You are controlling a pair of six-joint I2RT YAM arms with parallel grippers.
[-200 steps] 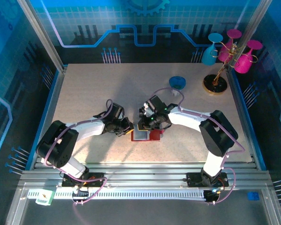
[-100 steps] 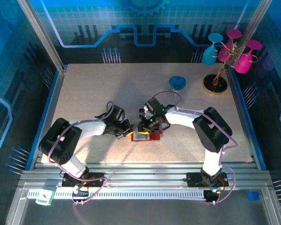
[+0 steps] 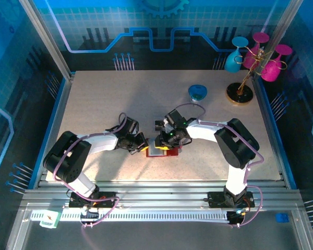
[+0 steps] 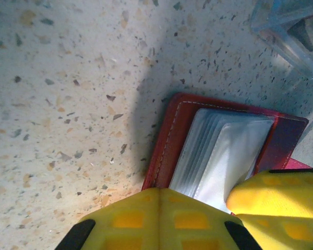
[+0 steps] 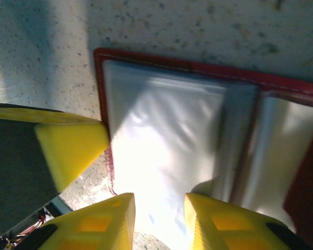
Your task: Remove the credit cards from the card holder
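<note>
Shows card holder (image 3: 167,152) lying open and flat on tabletop (image 3: 94,104) near the front edge, red cover down, pale see-through pockets (image 4: 219,151) facing up. Places left hand (image 3: 141,144) low at its left edge, yellow fingers nearly together over the pockets; cannot tell whether clenched on them. Places right hand (image 3: 160,141) just over the pockets, fingers slightly parted, released.

A speckled beige table (image 3: 94,104) fills the overhead frame's middle. Upper right of centre sits a small blue bowl (image 3: 198,92). Further right, a stand (image 3: 240,94) holds a cyan glass (image 3: 233,58) and two magenta glasses (image 3: 274,67). A clear plastic tray (image 4: 289,26) occupies the left wrist view's upper right corner.
</note>
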